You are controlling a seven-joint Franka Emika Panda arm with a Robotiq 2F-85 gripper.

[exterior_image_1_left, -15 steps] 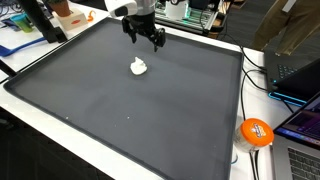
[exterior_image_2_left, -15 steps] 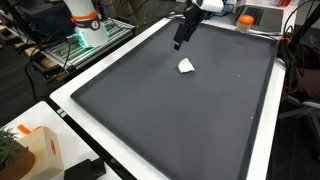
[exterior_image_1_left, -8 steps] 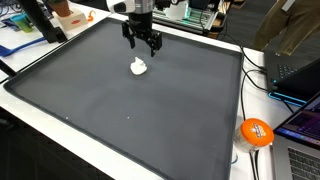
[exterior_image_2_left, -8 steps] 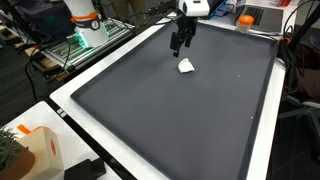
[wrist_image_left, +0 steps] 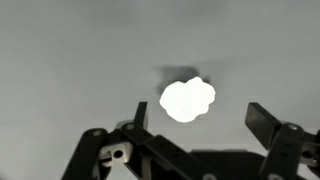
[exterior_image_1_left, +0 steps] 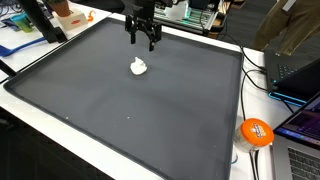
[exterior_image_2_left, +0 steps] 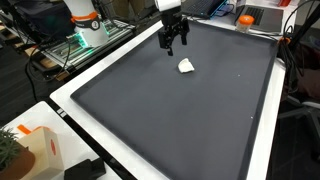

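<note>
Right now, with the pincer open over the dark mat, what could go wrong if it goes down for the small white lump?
1. The open pincer seems to hang roughly over the white lump; a descent that drifts aside might miss.
2. The lump looks small and light; one finger could push it across the mat before the jaws shut.
3. It lies low, so the fingertips might press into the mat.
</note>
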